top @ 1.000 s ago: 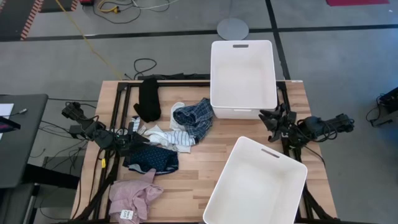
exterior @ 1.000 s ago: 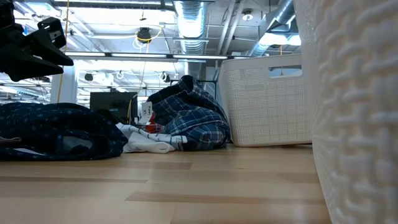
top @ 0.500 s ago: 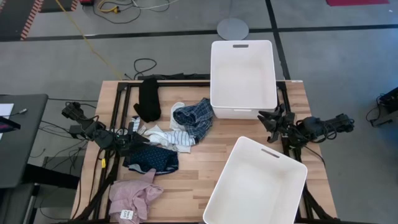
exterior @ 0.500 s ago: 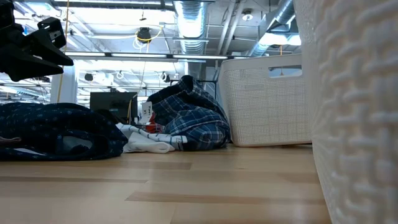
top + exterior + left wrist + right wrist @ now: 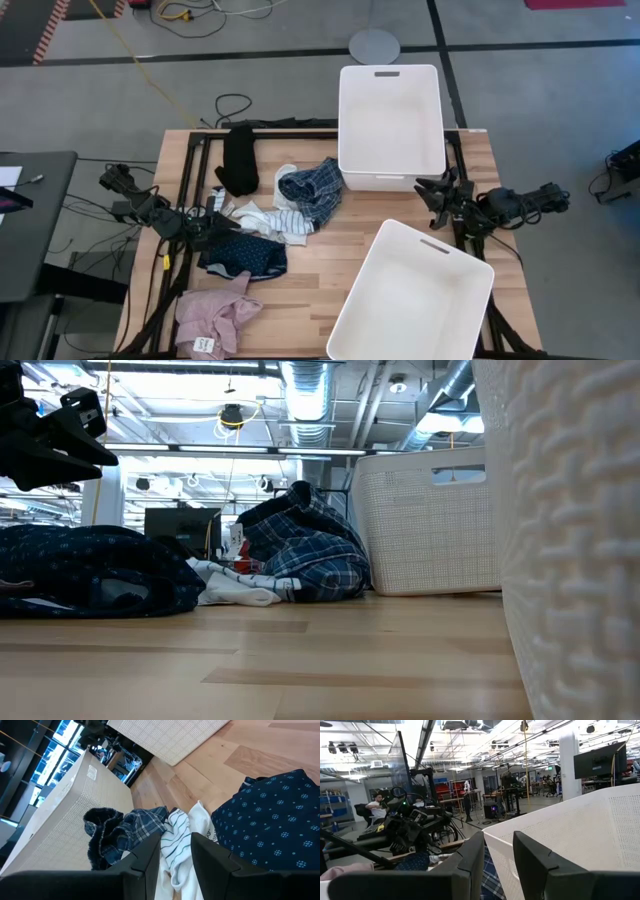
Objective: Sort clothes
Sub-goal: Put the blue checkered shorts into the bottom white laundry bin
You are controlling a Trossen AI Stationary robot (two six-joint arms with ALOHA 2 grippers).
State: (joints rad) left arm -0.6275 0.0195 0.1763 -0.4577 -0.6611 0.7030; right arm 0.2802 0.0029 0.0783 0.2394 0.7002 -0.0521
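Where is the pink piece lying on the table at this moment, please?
In the high view, the pink piece lies at the table's near left corner, just below the navy dotted piece and well left of the nearer white bin.

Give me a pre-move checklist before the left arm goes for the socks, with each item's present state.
1. Left gripper empty, a narrow gap between its fingers: ok.
2. Left gripper lined up over the white and striped socks: ok.
3. Socks clear of other clothes: not ok; they lie against the blue plaid shirt and the navy dotted piece.
4. Far bin empty: ok.
5. Near bin empty: ok.
6. Right gripper out of the way, at the table's right edge between the bins: ok.
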